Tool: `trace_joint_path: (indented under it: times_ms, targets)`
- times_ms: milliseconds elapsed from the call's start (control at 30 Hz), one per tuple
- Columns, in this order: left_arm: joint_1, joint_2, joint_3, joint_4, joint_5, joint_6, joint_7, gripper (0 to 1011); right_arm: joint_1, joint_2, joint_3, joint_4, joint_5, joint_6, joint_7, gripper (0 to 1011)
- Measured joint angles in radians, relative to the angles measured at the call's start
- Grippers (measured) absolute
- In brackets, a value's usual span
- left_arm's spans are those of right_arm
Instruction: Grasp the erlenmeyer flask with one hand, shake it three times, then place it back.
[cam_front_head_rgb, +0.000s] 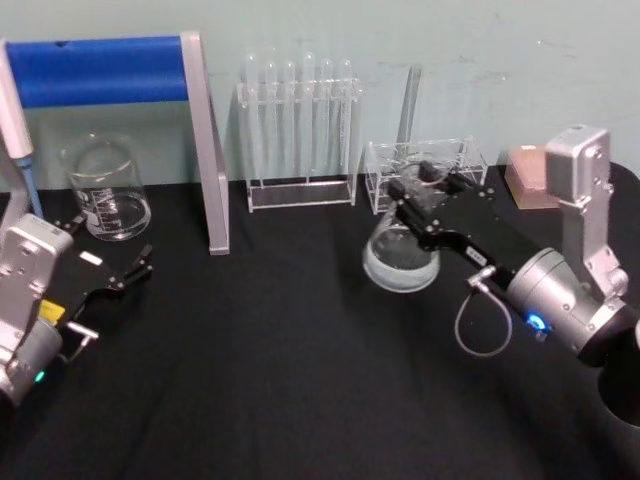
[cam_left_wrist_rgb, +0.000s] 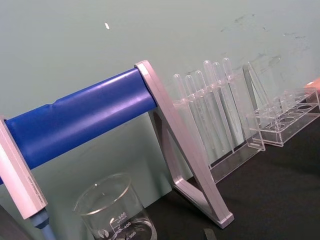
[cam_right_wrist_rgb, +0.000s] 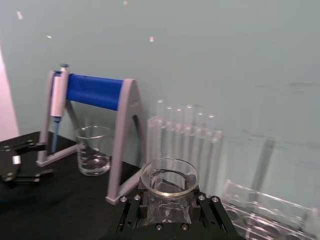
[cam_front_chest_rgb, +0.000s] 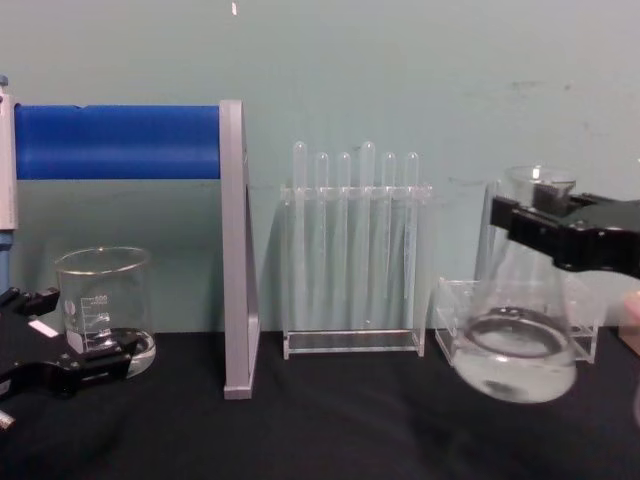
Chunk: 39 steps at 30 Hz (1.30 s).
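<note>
- Right end effector (cam_front_head_rgb: 412, 188), black and blocky, is clamped on the narrow neck of the clear glass conical erlenmeyer flask (cam_front_head_rgb: 401, 256), just under its flared rim.
- The flask sits off to the robot's right of the clear acrylic test-tube rack (cam_front_head_rgb: 300, 140) and a little nearer the robot.
- From the chest view the flask leans, its wide round base swung toward the rack. The base looks lifted off the black tabletop (cam_front_head_rgb: 280, 380), though that is hard to confirm from these angles.
- Something pale shows at the bottom of the flask, possibly a little liquid.
- Right wrist view looks at a slant across the flask's round mouth, with a black finger pressed on each side of the neck.
- Behind the flask, to the rack's right, stands a low clear plastic tube tray (cam_front_head_rgb: 425, 165).
- To the rack's left stands a silver frame carrying a blue roller (cam_front_head_rgb: 205, 150).
- Under that roller is a straight-sided graduated glass beaker (cam_front_head_rgb: 105, 190).
- Left end effector (cam_front_head_rgb: 108, 248) rests low, far to the rack's left, just in front of the beaker. Its fingers are spread apart and grip nothing.
</note>
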Motion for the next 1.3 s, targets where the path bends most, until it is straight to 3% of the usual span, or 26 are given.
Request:
trace_joint_path:
  times_ms: [300, 600, 1300]
  targets:
    - [0.000, 0.000, 0.000, 0.000, 0.000, 0.000, 0.000, 1001, -0.011, -0.006, 0.042, 0.006, -0.011, 0.005, -0.011, 456]
    - [0.000, 0.000, 0.000, 0.000, 0.000, 0.000, 0.000, 1001, -0.013, -0.013, 0.048, 0.007, -0.018, 0.010, -0.003, 456]
    - [0.000, 0.000, 0.000, 0.000, 0.000, 0.000, 0.000, 1001, -0.014, -0.026, -0.025, -0.020, -0.005, 0.013, 0.058, 456]
